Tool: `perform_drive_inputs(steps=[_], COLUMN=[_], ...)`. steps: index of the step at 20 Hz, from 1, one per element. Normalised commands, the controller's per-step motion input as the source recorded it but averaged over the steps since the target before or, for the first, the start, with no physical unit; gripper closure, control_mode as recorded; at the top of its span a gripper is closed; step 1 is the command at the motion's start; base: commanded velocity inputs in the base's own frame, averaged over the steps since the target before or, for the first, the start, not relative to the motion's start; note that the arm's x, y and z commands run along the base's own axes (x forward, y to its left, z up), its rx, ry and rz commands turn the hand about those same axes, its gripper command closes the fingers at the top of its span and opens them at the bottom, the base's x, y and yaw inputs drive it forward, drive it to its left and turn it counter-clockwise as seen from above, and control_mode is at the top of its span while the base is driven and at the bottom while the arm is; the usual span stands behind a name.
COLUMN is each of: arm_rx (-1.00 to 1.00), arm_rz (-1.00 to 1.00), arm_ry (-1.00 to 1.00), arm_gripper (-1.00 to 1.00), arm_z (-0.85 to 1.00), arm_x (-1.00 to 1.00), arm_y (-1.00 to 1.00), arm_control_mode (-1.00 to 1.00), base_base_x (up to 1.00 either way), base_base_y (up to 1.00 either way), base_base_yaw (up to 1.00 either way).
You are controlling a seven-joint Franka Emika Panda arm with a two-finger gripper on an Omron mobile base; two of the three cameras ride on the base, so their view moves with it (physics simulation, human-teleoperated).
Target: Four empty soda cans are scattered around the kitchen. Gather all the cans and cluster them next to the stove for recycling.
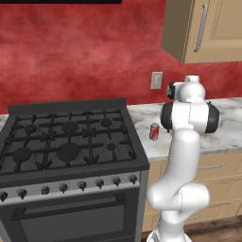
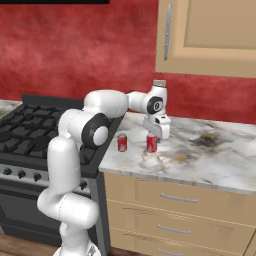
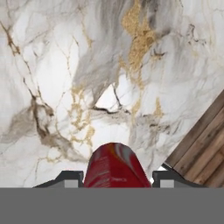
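Pinched between the jaws of the gripper (image 3: 116, 178) sits a red soda can (image 2: 151, 143), standing on the marble counter (image 2: 210, 155). Just beside it, nearer the stove (image 1: 66, 142), stands another red can (image 2: 122, 142). By my judgement two cans are gathered; two remain to fetch.

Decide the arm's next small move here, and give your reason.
Probably open the tool and lift straight up. It is shut on a red soda can that seems to stand on the marble counter, beside another red can close to the stove, so this can looks placed.
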Motion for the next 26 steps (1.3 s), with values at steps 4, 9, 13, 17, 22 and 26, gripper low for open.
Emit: perform_drive_inputs(steps=[4, 9, 13, 17, 22, 26], arm_rx=[0.00, 0.00, 0.02, 0.02, 0.05, 0.04], arm_rz=[0.00, 0.00, 0.00, 0.00, 0.00, 0.00], arm_ry=[0.00, -0.01, -0.01, -0.03, -0.04, -0.04], arm_gripper=[1.00, 1.00, 1.00, 1.00, 1.00, 1.00], arm_z=[0.00, 0.00, 0.00, 0.00, -0.01, -0.07], arm_x=[0.04, 0.06, 0.11, 0.13, 0.15, 0.12], arm_y=[0.09, 0.08, 0.04, 0.14, 0.13, 0.14], arm_control_mode=[-1.00, -1.00, -1.00, -1.00, -1.00, -1.00], base_base_x=[0.00, 0.00, 0.00, 0.00, 0.00, 0.00], base_base_y=[0.00, 0.00, 0.00, 0.00, 0.00, 0.00], base_base_yaw=[0.00, 0.00, 0.00, 0.00, 0.00, 0.00])
